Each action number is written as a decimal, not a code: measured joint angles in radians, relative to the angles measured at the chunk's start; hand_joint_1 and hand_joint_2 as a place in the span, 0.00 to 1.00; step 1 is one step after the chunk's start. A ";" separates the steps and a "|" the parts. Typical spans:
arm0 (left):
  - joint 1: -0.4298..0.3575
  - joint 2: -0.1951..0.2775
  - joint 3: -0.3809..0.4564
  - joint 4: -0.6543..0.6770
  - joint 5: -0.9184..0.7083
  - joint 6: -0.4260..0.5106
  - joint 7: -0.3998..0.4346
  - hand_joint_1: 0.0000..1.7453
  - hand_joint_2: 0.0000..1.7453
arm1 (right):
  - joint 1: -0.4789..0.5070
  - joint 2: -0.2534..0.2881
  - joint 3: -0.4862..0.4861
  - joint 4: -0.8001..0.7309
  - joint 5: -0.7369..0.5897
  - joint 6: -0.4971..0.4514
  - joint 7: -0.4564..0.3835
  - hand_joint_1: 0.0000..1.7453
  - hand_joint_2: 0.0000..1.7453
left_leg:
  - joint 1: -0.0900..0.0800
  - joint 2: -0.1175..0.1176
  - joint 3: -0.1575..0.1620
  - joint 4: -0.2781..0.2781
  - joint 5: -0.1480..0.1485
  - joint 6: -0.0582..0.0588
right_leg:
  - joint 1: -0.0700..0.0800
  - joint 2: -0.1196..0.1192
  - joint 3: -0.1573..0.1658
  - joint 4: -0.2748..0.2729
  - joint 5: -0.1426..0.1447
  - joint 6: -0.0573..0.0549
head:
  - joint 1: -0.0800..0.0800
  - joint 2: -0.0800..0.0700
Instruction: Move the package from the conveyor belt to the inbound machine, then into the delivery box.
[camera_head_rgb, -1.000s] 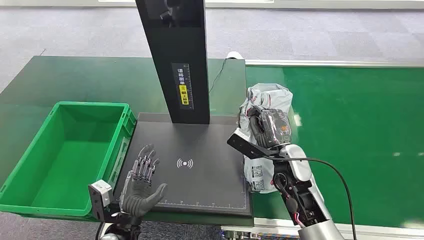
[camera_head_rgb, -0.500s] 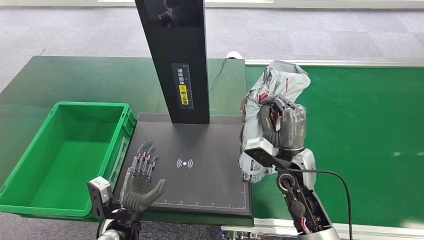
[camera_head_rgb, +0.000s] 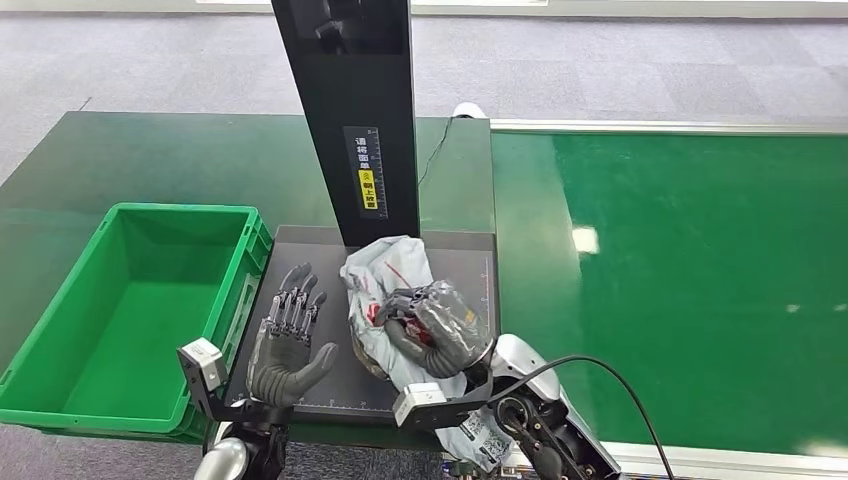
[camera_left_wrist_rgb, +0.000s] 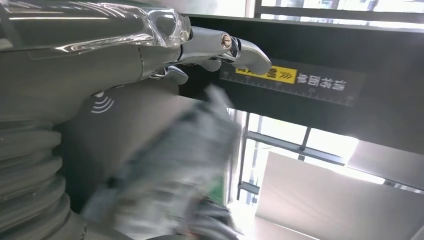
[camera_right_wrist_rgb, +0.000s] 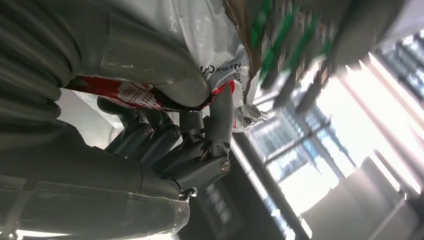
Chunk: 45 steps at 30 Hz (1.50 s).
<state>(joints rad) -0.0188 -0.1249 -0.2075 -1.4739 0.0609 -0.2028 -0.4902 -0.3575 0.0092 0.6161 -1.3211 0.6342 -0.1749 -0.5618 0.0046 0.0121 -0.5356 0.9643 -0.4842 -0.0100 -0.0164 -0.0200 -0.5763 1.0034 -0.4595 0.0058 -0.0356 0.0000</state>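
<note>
Lower centre of the head view: my right hand (camera_head_rgb: 432, 325) has its fingers wrapped round the package (camera_head_rgb: 385, 275), a crumpled grey-white poly mailer with a red patch and a printed label. The right wrist view confirms it: thumb and fingers pinch the plastic between them. The package is over the inbound machine's dark scan plate (camera_head_rgb: 460, 265), in front of the black column (camera_head_rgb: 350, 120). I cannot tell whether it rests on the plate or hangs just above it.

My left hand (camera_head_rgb: 288, 345) holds nothing, fingers spread and palm facing right, at the plate's left part, just beside the package.

Progress, as I judge it: the package is off the conveyor belt (camera_head_rgb: 680, 280), so the first leg is close to done. Remaining: settle it on the plate and let go, then carry it into the green delivery box (camera_head_rgb: 60, 395) at the left of the frame.
</note>
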 joint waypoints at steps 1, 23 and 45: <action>-0.004 0.000 0.000 0.002 0.000 0.001 -0.002 0.00 1.00 | -0.006 0.000 0.015 0.013 0.002 0.012 0.002 1.00 1.00 | 0.000 0.000 0.000 0.000 0.000 0.000 | 0.000 0.000 0.000 0.000 0.000 0.000 | 0.000 0.000; -0.012 0.000 0.010 -0.028 -0.236 0.393 -0.059 0.00 1.00 | -0.252 0.095 0.177 0.314 0.085 0.001 0.067 0.00 0.00 | 0.000 0.000 0.001 0.000 0.001 0.000 | 0.000 0.000 0.000 0.000 0.000 0.000 | 0.000 0.000; -0.038 -0.006 -0.025 -0.006 -0.177 0.379 -0.063 0.00 1.00 | -0.216 0.179 0.000 0.318 -0.639 0.152 -0.085 0.00 0.00 | 0.000 0.000 0.001 0.000 0.000 0.000 | 0.000 0.000 0.000 0.000 0.000 0.000 | 0.000 0.000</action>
<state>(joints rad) -0.0570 -0.1311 -0.2326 -1.4796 -0.1160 0.1764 -0.5530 -0.5731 0.1886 0.6163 -1.0029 -0.0049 -0.0228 -0.6468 0.0046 0.0126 -0.5351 0.9645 -0.4837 -0.0101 -0.0164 -0.0198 -0.5763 1.0035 -0.4593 0.0057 -0.0355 0.0000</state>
